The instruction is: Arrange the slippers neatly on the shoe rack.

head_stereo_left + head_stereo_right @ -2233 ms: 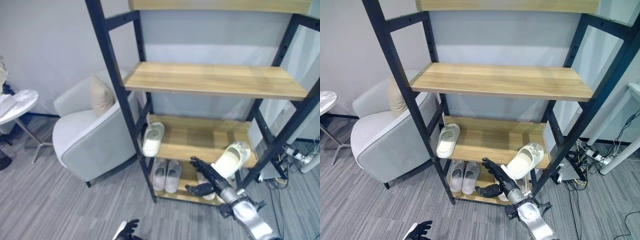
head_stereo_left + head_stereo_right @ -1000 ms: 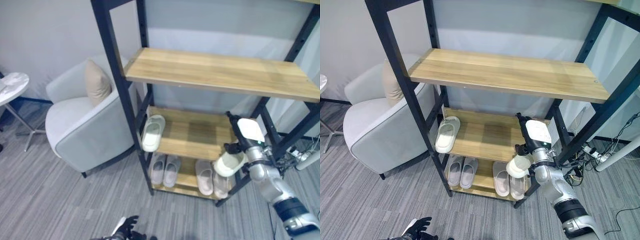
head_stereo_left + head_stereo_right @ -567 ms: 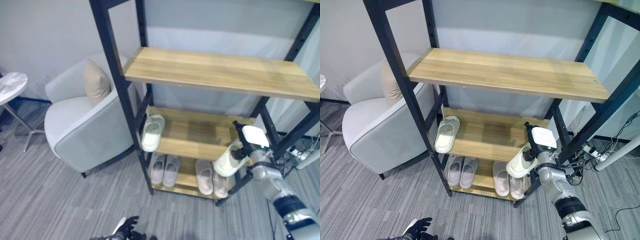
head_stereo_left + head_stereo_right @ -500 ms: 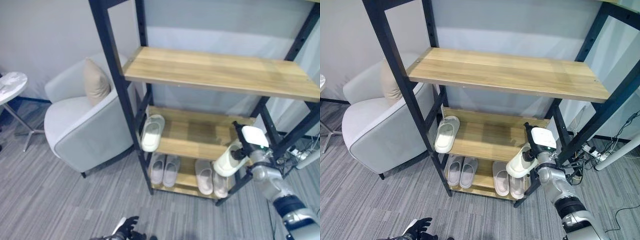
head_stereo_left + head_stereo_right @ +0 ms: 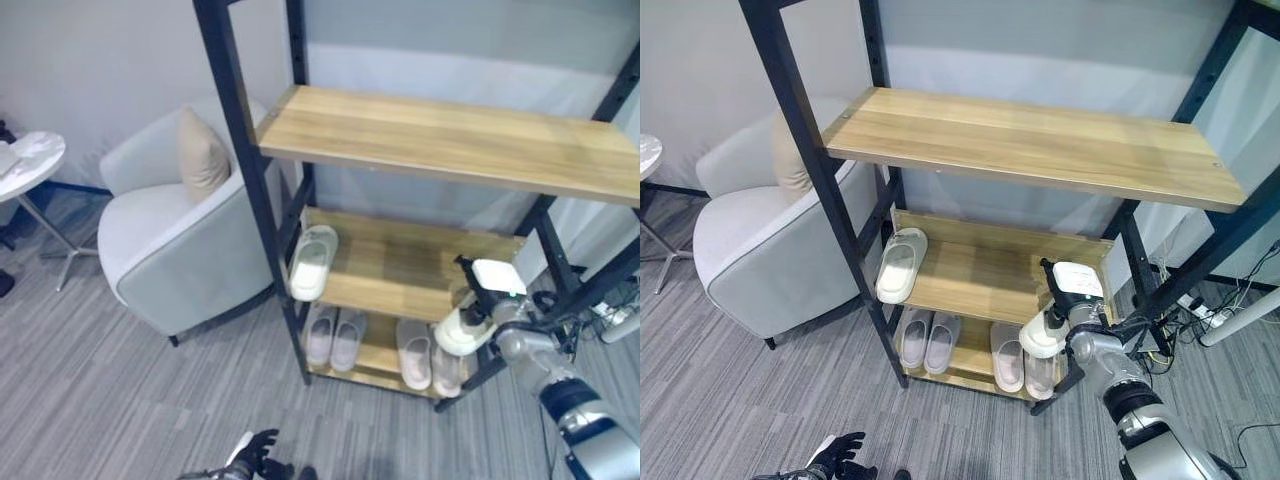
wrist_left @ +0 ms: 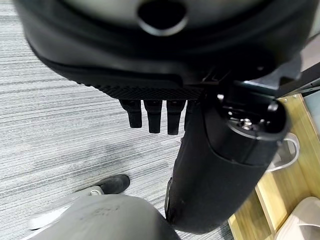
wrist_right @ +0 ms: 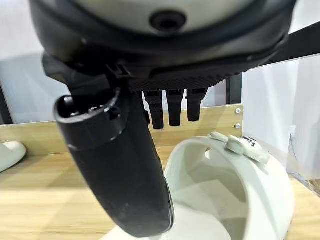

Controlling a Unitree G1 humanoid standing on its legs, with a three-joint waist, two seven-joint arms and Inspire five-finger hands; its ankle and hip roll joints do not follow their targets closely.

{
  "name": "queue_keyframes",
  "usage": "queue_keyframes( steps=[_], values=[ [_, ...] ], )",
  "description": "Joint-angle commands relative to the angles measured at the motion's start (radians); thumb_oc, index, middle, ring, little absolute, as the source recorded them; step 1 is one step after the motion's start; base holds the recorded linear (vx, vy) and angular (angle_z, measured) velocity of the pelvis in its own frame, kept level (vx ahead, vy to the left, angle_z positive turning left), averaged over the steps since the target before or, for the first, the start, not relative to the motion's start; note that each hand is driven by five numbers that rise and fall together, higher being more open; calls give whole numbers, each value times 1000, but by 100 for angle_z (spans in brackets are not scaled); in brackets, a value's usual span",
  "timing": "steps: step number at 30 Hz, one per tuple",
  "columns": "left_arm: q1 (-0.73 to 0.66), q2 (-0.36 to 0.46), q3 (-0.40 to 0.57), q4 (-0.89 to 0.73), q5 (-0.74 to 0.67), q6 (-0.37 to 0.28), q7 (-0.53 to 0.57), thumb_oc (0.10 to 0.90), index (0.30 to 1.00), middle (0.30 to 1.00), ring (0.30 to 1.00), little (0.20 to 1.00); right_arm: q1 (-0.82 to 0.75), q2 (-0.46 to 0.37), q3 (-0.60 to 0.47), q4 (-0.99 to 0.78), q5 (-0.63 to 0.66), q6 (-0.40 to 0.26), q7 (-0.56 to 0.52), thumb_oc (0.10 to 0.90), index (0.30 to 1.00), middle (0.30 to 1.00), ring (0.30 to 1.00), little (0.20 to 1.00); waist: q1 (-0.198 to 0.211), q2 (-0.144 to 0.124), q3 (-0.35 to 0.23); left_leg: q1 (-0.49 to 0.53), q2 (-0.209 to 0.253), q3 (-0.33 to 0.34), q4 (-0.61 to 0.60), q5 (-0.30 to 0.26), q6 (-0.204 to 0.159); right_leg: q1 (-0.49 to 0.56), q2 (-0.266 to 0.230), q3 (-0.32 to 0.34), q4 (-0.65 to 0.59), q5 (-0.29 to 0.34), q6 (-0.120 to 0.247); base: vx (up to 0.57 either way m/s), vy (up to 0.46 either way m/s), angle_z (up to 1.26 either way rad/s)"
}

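A white slipper (image 5: pixel 1044 332) lies tilted at the front right corner of the shoe rack's middle shelf (image 5: pixel 400 270), its heel hanging over the edge. My right hand (image 5: pixel 1073 286) sits just behind and above it, still open, thumb (image 7: pixel 125 175) dipping into the slipper's opening and fingers above the strap. Its mate (image 5: pixel 312 262) rests at the left end of the same shelf, pointing outward. My left hand (image 5: pixel 256 459) hangs low over the floor, fingers relaxed.
The bottom shelf holds a grey pair (image 5: pixel 335 336) and a pale pair (image 5: pixel 425 356). The upper shelf (image 5: pixel 450 145) is bare. A grey armchair (image 5: pixel 180 250) with a beige cushion (image 5: pixel 203 160) stands left of the rack, a round table (image 5: pixel 30 160) beyond it. Cables (image 5: pixel 1230 320) lie right.
My right hand has moved across to the right slipper at the middle shelf's front corner. The camera has shifted slightly.
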Motion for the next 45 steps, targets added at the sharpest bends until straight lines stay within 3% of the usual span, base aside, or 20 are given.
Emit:
queue_keyframes(
  steps=[1,4,6,16,18,19,20,21,36,45],
  values=[
    [40,-81,-94,96,-21,-7,-3,800,900,900,900,900,-156,-69,2,38,-25,7,-56,756,834,834,834,834,28,-27,-43,-4,10,54,-7,-50,-35,19,-63,18,0,-42,112,0,0,0],
    [44,-80,-89,101,-24,-5,2,800,900,900,900,900,-166,-76,5,59,-20,9,-56,755,832,832,832,832,28,-28,-43,-6,8,52,-7,-50,-35,18,-66,13,0,-40,114,0,0,0],
    [45,-81,-88,103,-25,-6,2,800,900,900,900,900,-167,-83,6,71,-17,9,-56,800,900,900,900,900,28,-28,-44,-8,8,52,-7,-49,-36,17,-67,11,0,-39,115,0,0,0],
    [39,-85,-84,107,-35,-5,4,800,900,900,900,900,-158,-123,-10,69,-13,17,-61,800,900,900,900,900,18,-29,-43,-14,5,54,-7,-50,-38,13,-74,7,0,-36,117,0,0,0],
    [40,-86,-84,107,-35,-5,4,800,900,900,900,900,-154,-131,-10,69,-18,19,-59,725,787,787,787,787,15,-29,-42,-12,5,56,-7,-51,-37,12,-75,8,0,-36,117,0,0,0],
    [41,-87,-84,107,-37,-5,3,800,900,900,900,900,-152,-133,-11,68,-19,20,-56,530,495,495,495,495,14,-28,-42,-12,5,57,-7,-51,-37,12,-76,8,0,-36,118,0,0,0],
    [41,-88,-83,107,-39,-5,3,800,900,900,900,900,-151,-135,-11,69,-18,21,-54,416,324,324,324,324,12,-27,-41,-12,5,59,-7,-52,-37,12,-76,9,0,-36,118,0,0,0],
    [41,-88,-83,107,-39,-5,3,800,900,900,900,900,-151,-135,-11,68,-18,21,-54,400,300,300,300,300,13,-27,-41,-12,5,59,-7,-52,-37,12,-76,9,0,-35,118,0,0,0],
    [49,-91,-58,113,-55,2,3,800,900,900,900,900,-107,-138,-74,-68,-4,17,-43,400,300,300,300,300,2,-23,-43,-4,5,66,-7,-57,-36,16,-77,7,0,-37,116,0,0,0],
    [49,-83,-60,107,-57,-1,2,800,900,900,900,900,-134,-103,-69,-88,14,3,-53,400,300,300,300,300,26,-35,-37,-3,7,59,-7,-58,-36,22,-77,-2,0,-37,115,-2,0,2]
  ],
)
